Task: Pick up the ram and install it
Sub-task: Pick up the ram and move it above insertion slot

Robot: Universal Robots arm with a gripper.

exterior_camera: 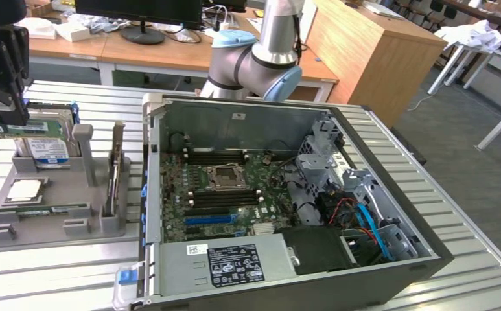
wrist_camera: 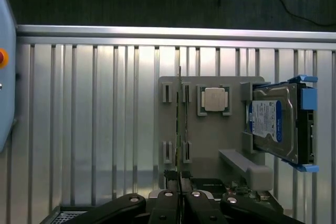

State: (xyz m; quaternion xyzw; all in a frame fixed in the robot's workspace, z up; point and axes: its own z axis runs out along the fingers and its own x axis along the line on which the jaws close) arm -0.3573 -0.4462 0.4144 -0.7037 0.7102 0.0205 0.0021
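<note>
A black two-finger gripper [wrist_camera: 180,196] is pinched almost fully shut on the ram [wrist_camera: 180,129], a long, thin green circuit-board stick. The wrist view looks straight along the stick's narrow edge, so it reads as a thin line running out from between the fingertips. The exterior view shows it side-on and level at that view's far left. The fingers clamp its two broad faces, which likely leaves the contact edge free and facing down for seating.

The ram appears to hang clear above a grey moulded plastic fixture tray [wrist_camera: 215,140], touching only the fingers. The tray has a separate recess for each part, probably so each sits in a known place. A square silver processor chip [wrist_camera: 215,99] lies flat in its pocket. A silver hard drive with a blue label and blue side rails [wrist_camera: 275,121] stands on edge in a bracket. The tray rests on a slatted aluminium table [wrist_camera: 79,119].

Beside the tray, toward the exterior view's right, a dark grey desktop computer case [exterior_camera: 233,120] lies on its side with the panel off. This turns the green motherboard [exterior_camera: 181,194] upward, where it can be reached from above. The ram is well apart from it and not yet installed. Behind the case rises the silver and pale blue robot arm [exterior_camera: 259,58], and beyond that stand wooden office desks [exterior_camera: 363,45]
</note>
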